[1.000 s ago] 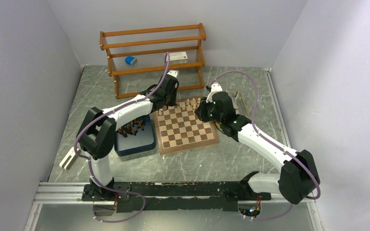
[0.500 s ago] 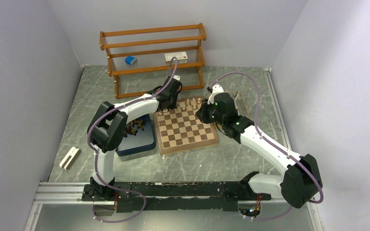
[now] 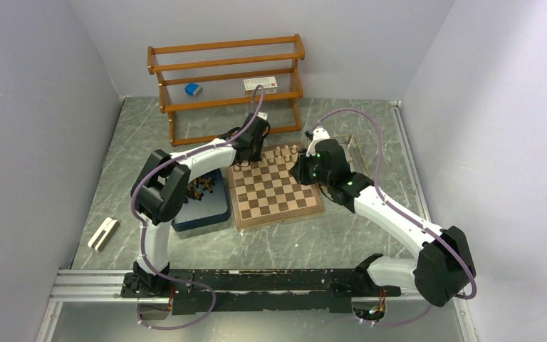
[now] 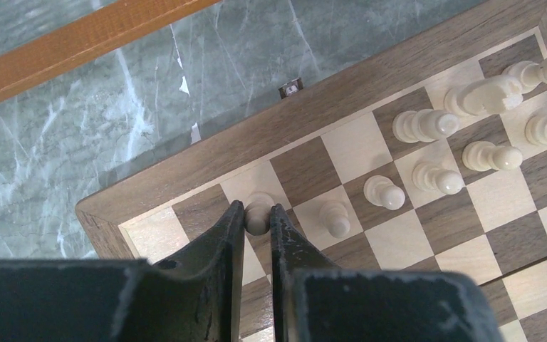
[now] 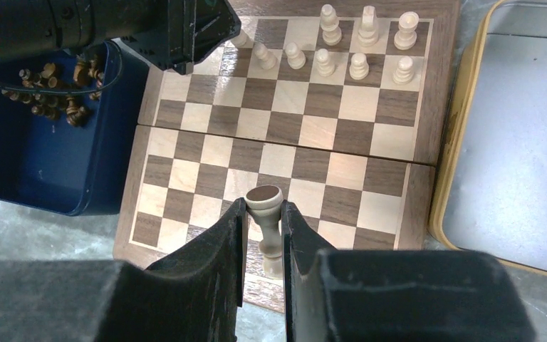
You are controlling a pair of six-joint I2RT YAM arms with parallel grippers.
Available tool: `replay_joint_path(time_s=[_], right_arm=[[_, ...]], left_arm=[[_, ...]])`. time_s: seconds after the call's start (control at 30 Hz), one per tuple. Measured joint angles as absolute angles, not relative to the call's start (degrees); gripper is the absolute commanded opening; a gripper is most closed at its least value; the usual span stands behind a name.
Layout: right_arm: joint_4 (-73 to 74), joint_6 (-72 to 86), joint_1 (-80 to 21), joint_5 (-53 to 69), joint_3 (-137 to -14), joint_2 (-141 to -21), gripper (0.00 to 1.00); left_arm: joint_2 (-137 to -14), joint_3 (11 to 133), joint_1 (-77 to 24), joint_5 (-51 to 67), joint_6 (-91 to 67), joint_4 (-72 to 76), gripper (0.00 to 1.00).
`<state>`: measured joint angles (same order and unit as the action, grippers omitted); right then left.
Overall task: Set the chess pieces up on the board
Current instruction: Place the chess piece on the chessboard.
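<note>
Since the board point(image 3: 276, 194) lies between both arms with its cream ranks along the far edge, the next placement depends on reach toward that edge. A navy tray point(image 3: 210, 211) of dark pieces point(image 5: 55, 94) sits just left of it.

The left gripper point(image 4: 257, 208) is at the far-left corner. Its fingers stand close on either side of an upright cream pawn point(image 4: 258, 218) on a second-rank square. Whether they pinch it or have just let go cannot be told.

The right gripper point(image 5: 264, 206) hangs over the near half, clamped on a tall cream piece point(image 5: 269, 231). That piece's felt base faces the wrist camera and its long axis runs back along the fingers. It probably needs turning base-down. The free back-rank squares lie ahead and to the left, near the left arm.
</note>
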<state>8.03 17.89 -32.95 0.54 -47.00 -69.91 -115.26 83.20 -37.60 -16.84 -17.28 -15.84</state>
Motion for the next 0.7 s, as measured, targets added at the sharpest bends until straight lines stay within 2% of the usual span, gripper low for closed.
replay_joint_path(time_s=[0.23, 0.47, 0.7], right_arm=[[8.0, 17.7, -32.9, 0.4, -47.0, -70.3, 0.07], [8.0, 17.7, -32.9, 0.2, -47.0, -70.9, 0.07], [8.0, 17.5, -32.9, 0.2, -47.0, -71.6, 0.07]], left_arm=[[-115.3, 83.2, -37.6, -17.0, -16.8, -15.9, 0.24], [-115.3, 83.2, -37.6, -17.5, -16.1, -15.8, 0.2], [-115.7, 83.2, -37.6, -17.7, -15.7, -14.8, 0.22]])
